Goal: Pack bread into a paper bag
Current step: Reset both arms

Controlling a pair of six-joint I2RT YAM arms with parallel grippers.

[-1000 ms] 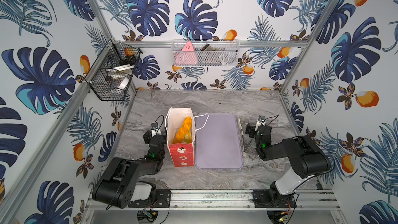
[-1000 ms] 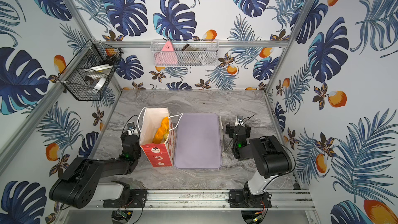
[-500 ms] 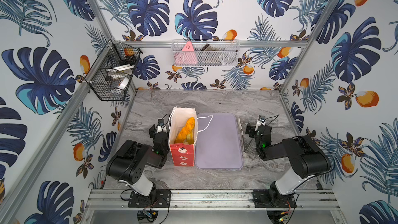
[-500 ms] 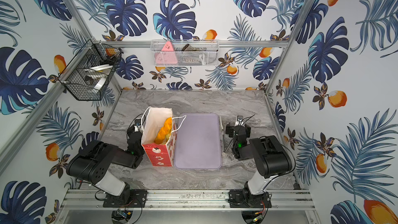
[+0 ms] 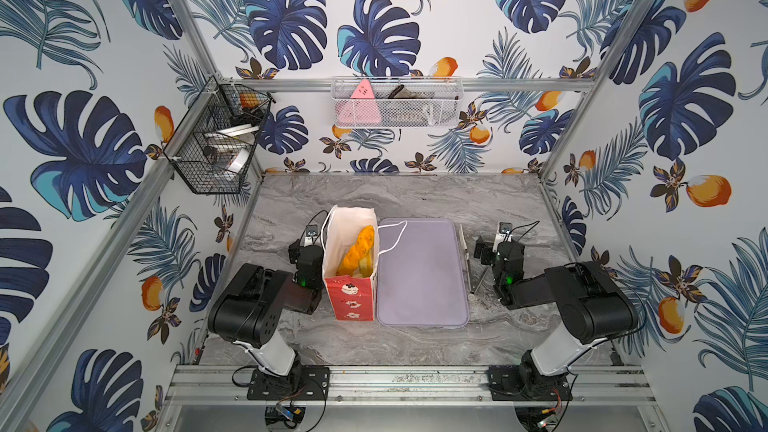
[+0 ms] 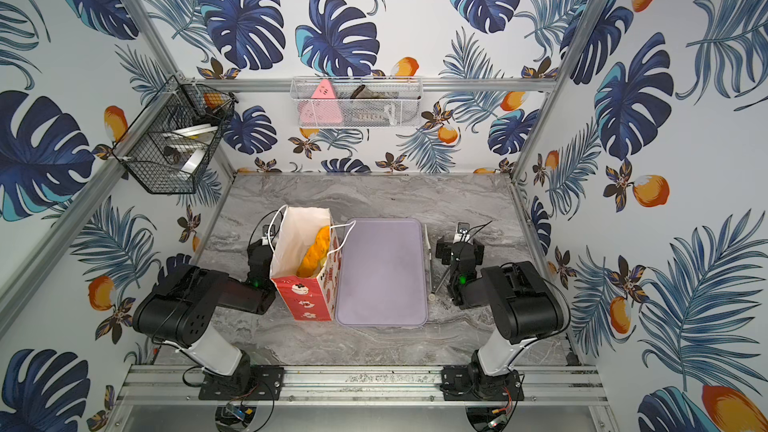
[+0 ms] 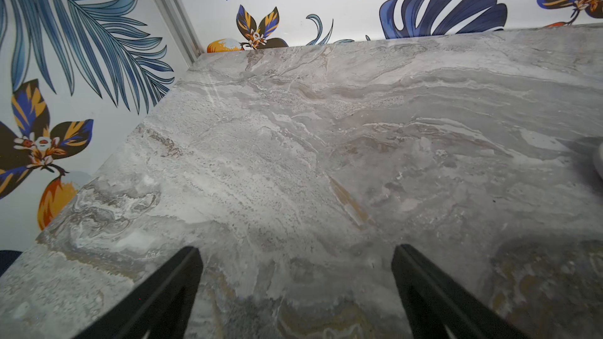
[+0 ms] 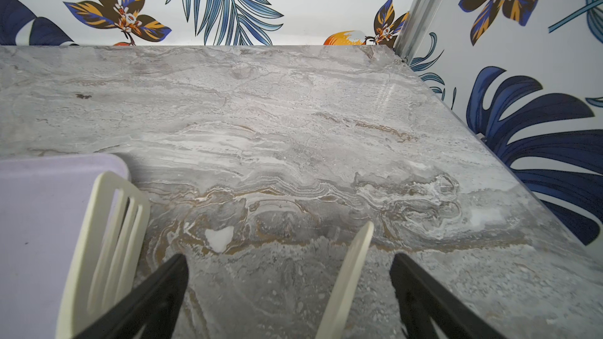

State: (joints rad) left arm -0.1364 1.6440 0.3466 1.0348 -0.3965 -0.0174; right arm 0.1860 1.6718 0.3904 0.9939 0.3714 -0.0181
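The paper bag (image 5: 350, 305) stands upright and open-mouthed on the table (image 5: 374, 197), its right side touching the lilac tray (image 5: 422, 276). The twisted loaf (image 5: 358, 249) leans inside it over a paler piece (image 5: 365, 267). Thin paper should be light, floppy and easily tipped or crushed, so I would steady it by a top edge or the white cord handles (image 5: 392, 234) rather than squeeze its walls.

The left end effector (image 7: 295, 249), just left of the bag, and the right end effector (image 8: 288, 256), right of the tray by cream tongs (image 8: 107, 223), both stand with jaws apart and empty. No writing is legible, only cartoon faces on the bag's red front.
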